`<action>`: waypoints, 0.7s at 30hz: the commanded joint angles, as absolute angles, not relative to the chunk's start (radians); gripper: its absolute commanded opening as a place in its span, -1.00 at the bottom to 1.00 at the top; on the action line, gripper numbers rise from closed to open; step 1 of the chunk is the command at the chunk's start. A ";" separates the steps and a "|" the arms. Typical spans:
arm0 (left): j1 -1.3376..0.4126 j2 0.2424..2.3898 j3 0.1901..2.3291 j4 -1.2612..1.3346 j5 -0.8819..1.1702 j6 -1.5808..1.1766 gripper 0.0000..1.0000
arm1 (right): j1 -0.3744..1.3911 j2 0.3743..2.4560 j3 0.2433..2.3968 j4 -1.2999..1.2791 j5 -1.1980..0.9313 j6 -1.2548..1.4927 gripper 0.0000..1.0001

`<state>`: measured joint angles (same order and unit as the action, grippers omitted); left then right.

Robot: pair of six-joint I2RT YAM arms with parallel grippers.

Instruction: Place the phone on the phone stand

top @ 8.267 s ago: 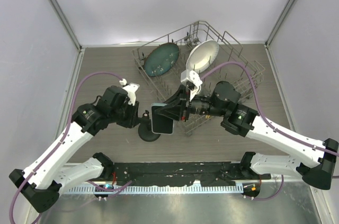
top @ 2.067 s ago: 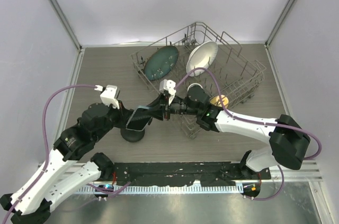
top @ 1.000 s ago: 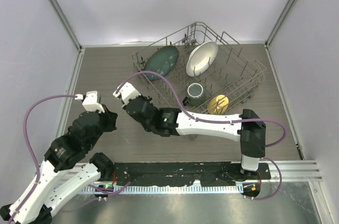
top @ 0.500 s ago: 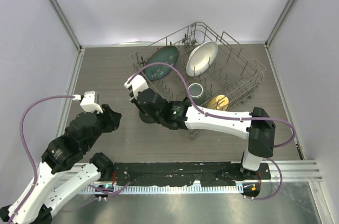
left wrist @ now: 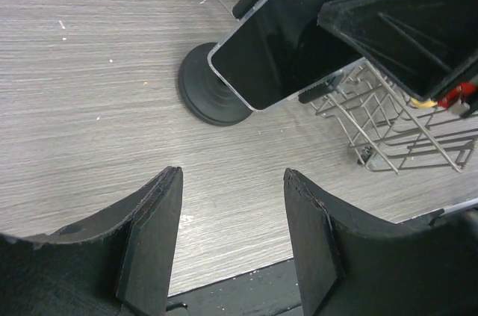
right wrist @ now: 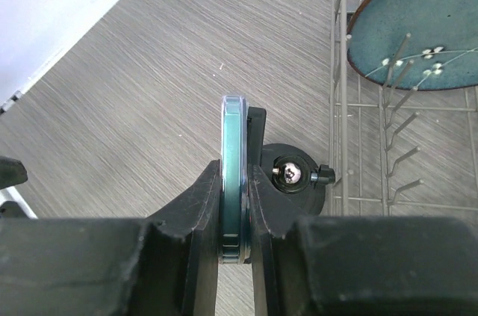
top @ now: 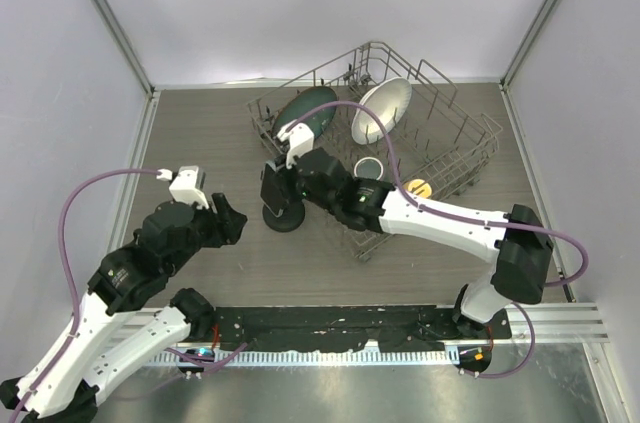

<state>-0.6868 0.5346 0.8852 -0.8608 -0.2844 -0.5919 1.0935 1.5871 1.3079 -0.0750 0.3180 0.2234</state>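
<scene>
My right gripper [top: 280, 187] is shut on the phone [right wrist: 233, 153], gripping it by its two faces so it stands on edge. It holds the phone right at the phone stand [top: 283, 220]. In the right wrist view the stand's upright arm [right wrist: 256, 133] lies against the phone's back, and its round base [right wrist: 295, 181] sits just right of it. The left wrist view shows the dark screen [left wrist: 287, 43] tilted above the disc base [left wrist: 209, 99]. My left gripper [left wrist: 231, 181] is open and empty over bare table, a short way to the left of the stand [top: 228, 224].
A wire dish rack [top: 470, 133] stands right behind the stand and holds a teal plate [top: 305, 113], a white plate [top: 382, 108], a mug [top: 370, 169] and a yellow item [top: 418, 187]. Its near corner shows in the left wrist view [left wrist: 388, 137]. Grey walls enclose the table.
My right gripper has turned and moved down, bringing the phone up against the stand. My left gripper has moved slightly away from the stand and opened wider.
</scene>
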 commanded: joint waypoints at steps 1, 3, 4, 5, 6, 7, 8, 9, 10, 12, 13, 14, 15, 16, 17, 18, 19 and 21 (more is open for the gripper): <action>-0.687 0.537 0.923 -0.801 -0.250 -0.574 0.19 | 1.026 1.537 1.247 -0.101 0.204 0.337 -1.00; -0.687 0.537 0.925 -0.799 -0.249 -0.575 0.20 | 1.003 1.531 1.232 -0.094 0.150 0.359 -1.00; -0.687 0.537 0.925 -0.801 -0.242 -0.575 0.19 | 0.997 1.529 1.229 -0.092 0.144 0.360 -1.00; -0.687 0.538 0.925 -0.798 -0.242 -0.575 0.19 | 0.994 1.529 1.224 -0.092 0.141 0.360 -1.00; -0.687 0.537 0.925 -0.798 -0.242 -0.575 0.20 | 0.994 1.528 1.223 -0.091 0.132 0.359 -1.00; -0.687 0.538 0.923 -0.798 -0.242 -0.575 0.20 | 0.996 1.525 1.223 -0.086 0.124 0.350 -1.00; -0.687 0.538 0.923 -0.796 -0.244 -0.574 0.19 | 0.996 1.525 1.226 -0.083 0.124 0.350 -1.00; -0.687 0.538 0.923 -0.801 -0.244 -0.574 0.19 | 0.996 1.526 1.232 -0.089 0.130 0.342 -1.00; -0.687 0.538 0.922 -0.799 -0.245 -0.574 0.20 | 1.003 1.534 1.242 -0.098 0.136 0.316 -1.00; -0.687 0.535 0.920 -0.801 -0.250 -0.574 0.20 | 1.017 1.543 1.284 -0.136 0.173 0.290 -1.00; -0.687 0.531 0.917 -0.802 -0.255 -0.574 0.20 | 1.029 1.558 1.314 -0.165 0.185 0.267 -0.96; -0.687 0.526 0.916 -0.802 -0.259 -0.574 0.21 | 1.040 1.565 1.327 -0.181 0.204 0.255 -0.93; -0.687 0.523 0.913 -0.802 -0.262 -0.572 0.20 | 1.049 1.572 1.341 -0.193 0.224 0.241 -0.90; -0.687 0.515 0.910 -0.802 -0.268 -0.572 0.21 | 1.060 1.583 1.362 -0.204 0.271 0.230 -0.83; -0.687 0.511 0.907 -0.799 -0.275 -0.572 0.21 | 1.081 1.588 1.371 -0.221 0.290 0.206 -0.81; -0.687 0.505 0.901 -0.796 -0.278 -0.572 0.21 | 1.092 1.592 1.379 -0.227 0.310 0.195 -0.81; -0.687 0.493 0.897 -0.793 -0.281 -0.572 0.21 | 1.106 1.598 1.397 -0.242 0.354 0.183 -0.83; -0.687 0.480 0.888 -0.782 -0.291 -0.572 0.21 | 1.138 1.618 1.417 -0.259 0.396 0.147 -0.94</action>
